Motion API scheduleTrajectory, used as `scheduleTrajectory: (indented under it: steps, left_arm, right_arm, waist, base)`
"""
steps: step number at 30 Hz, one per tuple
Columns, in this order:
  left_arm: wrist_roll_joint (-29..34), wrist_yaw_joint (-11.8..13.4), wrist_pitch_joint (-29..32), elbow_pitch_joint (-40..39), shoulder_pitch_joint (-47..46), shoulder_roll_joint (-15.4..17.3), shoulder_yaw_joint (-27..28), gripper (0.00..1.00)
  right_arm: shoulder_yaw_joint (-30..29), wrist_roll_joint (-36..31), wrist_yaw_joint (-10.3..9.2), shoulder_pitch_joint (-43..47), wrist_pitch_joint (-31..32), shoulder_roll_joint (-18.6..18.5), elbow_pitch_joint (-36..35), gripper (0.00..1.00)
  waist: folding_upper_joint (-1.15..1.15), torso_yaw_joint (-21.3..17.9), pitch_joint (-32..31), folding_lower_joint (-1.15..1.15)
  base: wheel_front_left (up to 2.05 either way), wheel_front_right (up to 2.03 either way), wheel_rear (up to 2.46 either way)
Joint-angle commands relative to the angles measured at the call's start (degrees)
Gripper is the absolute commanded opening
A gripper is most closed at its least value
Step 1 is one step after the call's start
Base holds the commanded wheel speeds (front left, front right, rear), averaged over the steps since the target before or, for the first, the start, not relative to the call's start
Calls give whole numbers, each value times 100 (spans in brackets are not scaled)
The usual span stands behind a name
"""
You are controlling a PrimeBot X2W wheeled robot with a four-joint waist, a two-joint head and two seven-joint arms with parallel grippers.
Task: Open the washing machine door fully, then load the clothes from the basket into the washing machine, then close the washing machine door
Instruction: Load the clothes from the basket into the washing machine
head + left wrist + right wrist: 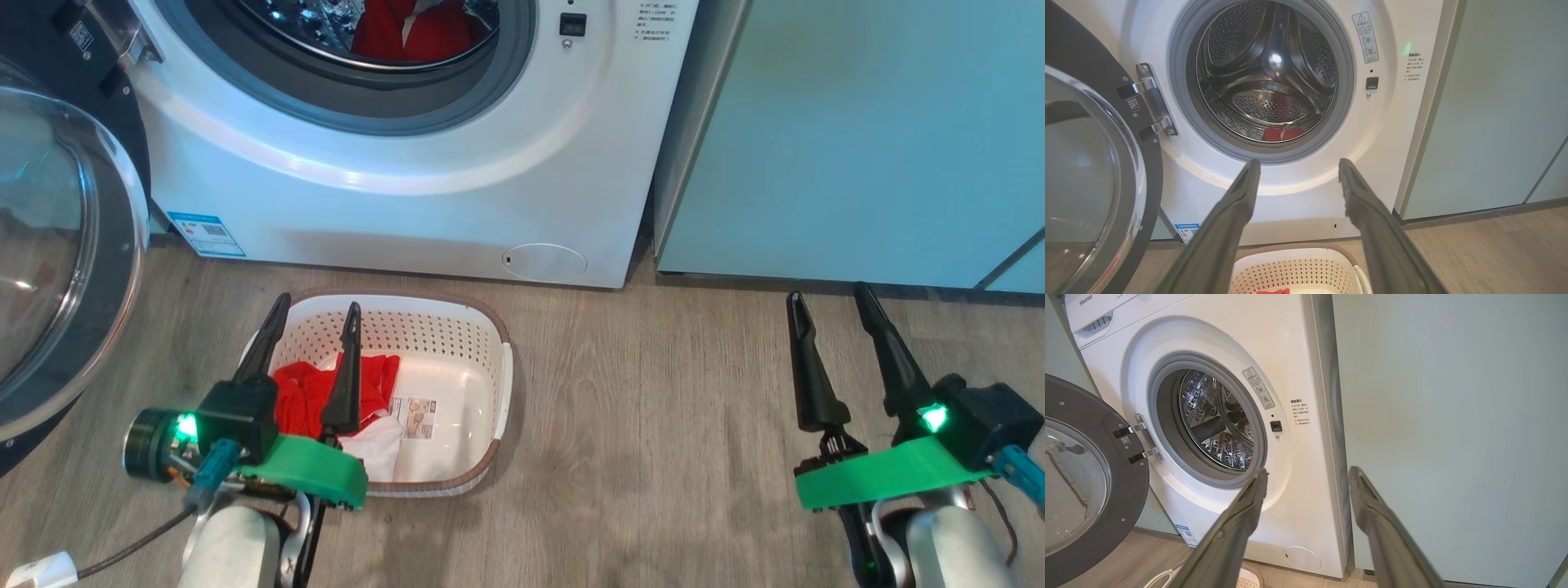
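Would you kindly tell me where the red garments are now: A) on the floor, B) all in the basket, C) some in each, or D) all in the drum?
C: one red garment lies in the drum, and red and white clothes lie in the basket.

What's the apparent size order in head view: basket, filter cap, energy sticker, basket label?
1. basket, clearly largest
2. filter cap and energy sticker: look about alike, so not ranked
3. basket label, smallest

The washing machine door point(49, 269) stands open; red clothes point(298, 400) lie in basket point(424, 331) and washing machine point(408, 212).
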Motion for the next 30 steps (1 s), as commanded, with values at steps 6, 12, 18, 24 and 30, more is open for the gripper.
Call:
scheduleTrajectory:
  steps: [6, 12, 18, 24, 30]
  left_arm:
    - [16, -80, -29, -129, -95, -13, 210, 100]
    - [10, -117, -29, 76, -147, -37, 194, 100]
    - [66, -166, -29, 570, -423, -47, 121, 100]
    - [136, -218, -28, 1598, -951, 53, 77, 100]
    - [343, -316, 82, 3059, -1883, 333, -55, 100]
  right_arm:
    - [152, 14, 42, -47, -47, -16, -179, 100]
    - [140, -43, 42, -85, -7, -16, -278, 100]
    - [151, -186, 42, -217, 104, -16, -475, 100]
    - [120, -332, 42, -353, 198, -16, -672, 100]
    - [91, -435, 42, -482, 241, -16, -862, 100]
  waist:
    - [0, 4, 19, 0]
    - [0, 3, 259, 0]
    - [0, 11, 930, 0]
    - [0, -18, 1610, 0]
    - [0, -115, 2345, 0]
  base:
    - [0, 0, 0]
    - [0, 0, 0]
    - [0, 0, 0]
    - [0, 0, 0]
    - [0, 0, 0]
